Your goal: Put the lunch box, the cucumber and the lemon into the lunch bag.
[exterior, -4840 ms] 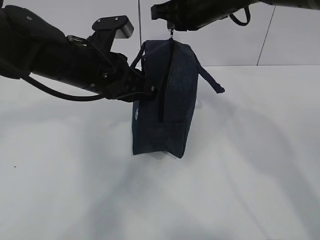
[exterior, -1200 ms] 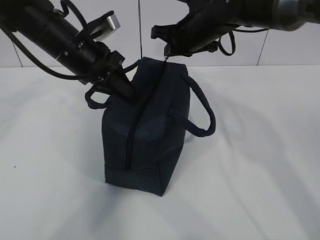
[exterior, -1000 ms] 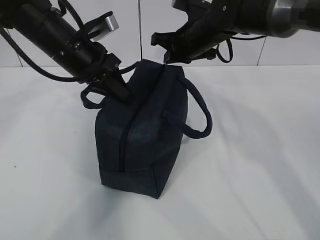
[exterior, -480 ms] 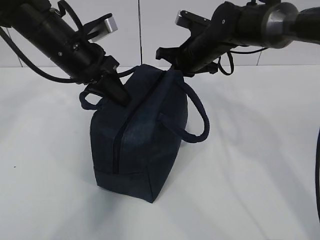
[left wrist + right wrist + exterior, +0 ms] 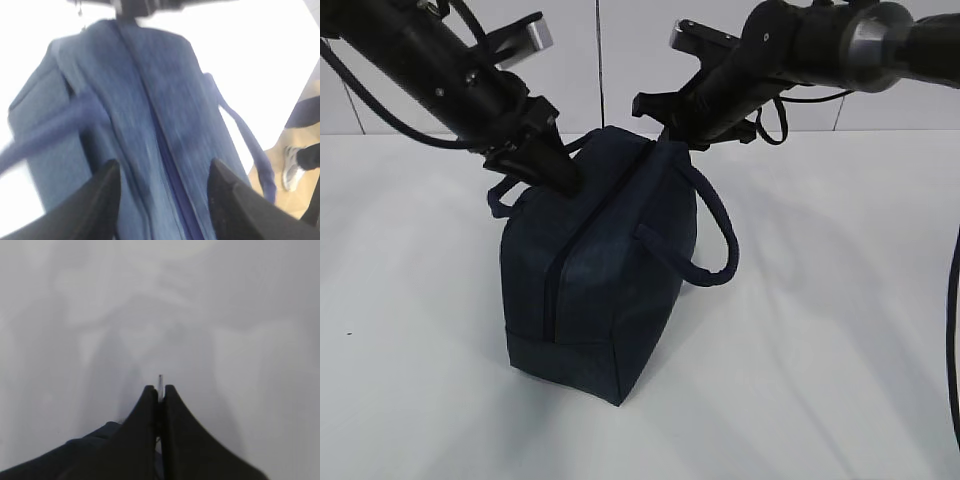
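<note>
The lunch bag (image 5: 605, 270) stands upright on the white table (image 5: 820, 330), near its middle, with the zipper (image 5: 565, 265) running along the top and down the near end, closed as far as the exterior view shows; one padded handle (image 5: 705, 225) hangs off its right side, the other loops out on the left below the left arm; the lunch box, the cucumber and the lemon appear in no view, so whether they are already inside cannot be told.

The right gripper (image 5: 665, 135) sits at the bag's far top corner, its jaws pressed together on a thin silvery sliver (image 5: 160, 382) that the right wrist view shows poking up between the tips; this is probably the zipper's ring pull, though it is too small to be certain; the left gripper (image 5: 555, 172) rests at the bag's left shoulder, and in the left wrist view its fingers (image 5: 107, 195) stand spread either side of the zipper seam, holding nothing that I can make out.

The step in hand looks like working the zipper while the bag is steadied; to do it well, the right arm should draw the pull along the line of the teeth rather than upward, lest the bag lift or tip; the left jaws ought to take firm hold of the fabric or brace the shoulder, giving counter-tension.
</note>
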